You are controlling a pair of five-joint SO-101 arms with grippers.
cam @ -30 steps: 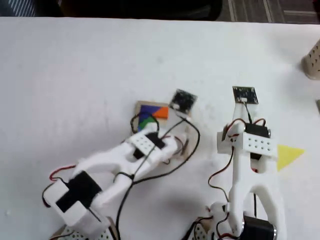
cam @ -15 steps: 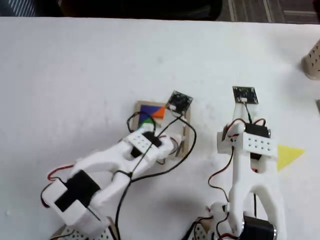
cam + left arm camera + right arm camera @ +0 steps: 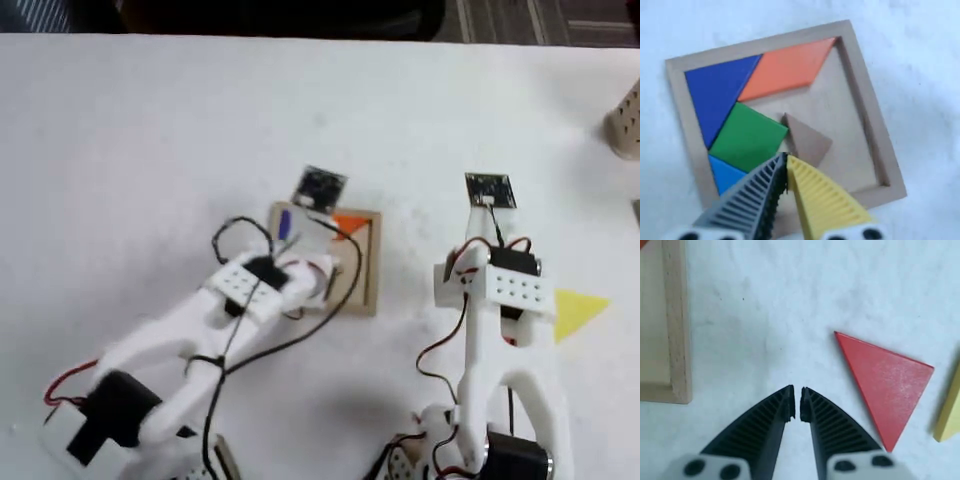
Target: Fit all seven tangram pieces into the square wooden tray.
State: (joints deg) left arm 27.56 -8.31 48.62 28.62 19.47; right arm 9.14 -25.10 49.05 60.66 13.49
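The left arm [image 3: 200,320] reaches diagonally from the near left of the white table [image 3: 150,130] and ends over the left part of the square wooden tray [image 3: 866,100], which sits near the table's centre. The left gripper [image 3: 786,162] is pressed closed with nothing between its fingers; its tips hang over the seam where the green square [image 3: 747,137] meets the brown triangle [image 3: 807,140]. Inside the tray, the large blue triangle [image 3: 715,92] occupies one corner, the orange parallelogram [image 3: 787,67] lies along a rim beside it, the green square touches both, and a small light blue triangle [image 3: 725,172] borders the green square. Apart from the brown triangle, the remaining tray floor is bare wood. The right arm [image 3: 490,340] stands to the right of the tray. The right gripper [image 3: 796,405] is narrowed to a slit and empty, above bare table. A red triangle [image 3: 885,380] lies flat near its tips, not touching them. A yellow triangle [image 3: 575,308] lies on the table right of that arm.
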